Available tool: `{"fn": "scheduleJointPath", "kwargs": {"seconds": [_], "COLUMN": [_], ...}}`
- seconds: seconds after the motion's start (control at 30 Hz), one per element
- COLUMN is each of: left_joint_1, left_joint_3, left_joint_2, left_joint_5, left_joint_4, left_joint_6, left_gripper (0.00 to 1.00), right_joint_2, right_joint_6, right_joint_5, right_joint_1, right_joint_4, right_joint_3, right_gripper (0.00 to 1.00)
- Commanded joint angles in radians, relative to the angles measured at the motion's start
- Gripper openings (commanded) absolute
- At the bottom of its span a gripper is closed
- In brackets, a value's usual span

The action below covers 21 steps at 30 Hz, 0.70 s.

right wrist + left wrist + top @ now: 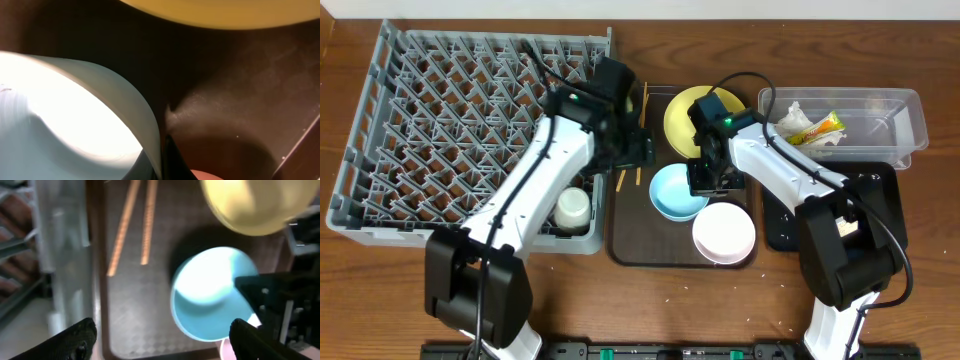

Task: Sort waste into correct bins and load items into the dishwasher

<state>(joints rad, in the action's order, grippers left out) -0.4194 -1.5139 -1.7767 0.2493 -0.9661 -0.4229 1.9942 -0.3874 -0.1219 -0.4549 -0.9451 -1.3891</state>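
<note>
The light blue bowl (676,193) sits on the brown serving tray (632,245), between the yellow plate (682,122) and the white bowl (724,232). My right gripper (704,181) is shut on the blue bowl's rim (60,115), one finger inside and one outside (162,150). My left gripper (642,150) is open and empty above the tray, its fingers wide apart (162,345) just left of the blue bowl (210,295). The chopsticks (622,180) lie on the tray (134,227). The white cup (572,208) stands in the grey dish rack (450,120). The tissue (796,120) and the wrapper (823,128) lie in the clear tub (895,125).
The black tray (882,215) lies below the clear tub, partly under my right arm. A few white specks lie on the table in front of the brown tray (670,295). The rack's edge (55,240) runs along the tray's left side.
</note>
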Motion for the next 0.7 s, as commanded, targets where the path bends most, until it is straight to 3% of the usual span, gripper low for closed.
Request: {"fn": "scheduleJointPath", "kwargs": {"seconds": [0.0, 0.33, 0.57, 0.67], "left_joint_1": [-0.042, -0.063, -0.065, -0.065], "left_joint_3": [0.007, 0.007, 0.007, 0.007], "left_joint_2": [-0.023, -0.115, -0.185, -0.2], "left_joint_5": [0.001, 0.084, 0.11, 0.109], "left_joint_4": [0.039, 0.06, 0.013, 0.005], "left_joint_6": [-0.013, -0.035, -0.073, -0.073], "left_gripper": [0.86, 0.86, 0.8, 0.79], "right_joint_2": [0.005, 0.005, -0.005, -0.048], "right_joint_6": [0.011, 0.011, 0.01, 0.01], "right_joint_5": [0.028, 0.028, 0.006, -0.002], "right_joint_1": [0.024, 0.025, 0.025, 0.026], "right_joint_4": [-0.01, -0.003, 0.034, 0.048], "right_joint_3": [-0.015, -0.016, -0.018, -0.037], "right_gripper": [0.01, 0.01, 0.01, 0.09]}}
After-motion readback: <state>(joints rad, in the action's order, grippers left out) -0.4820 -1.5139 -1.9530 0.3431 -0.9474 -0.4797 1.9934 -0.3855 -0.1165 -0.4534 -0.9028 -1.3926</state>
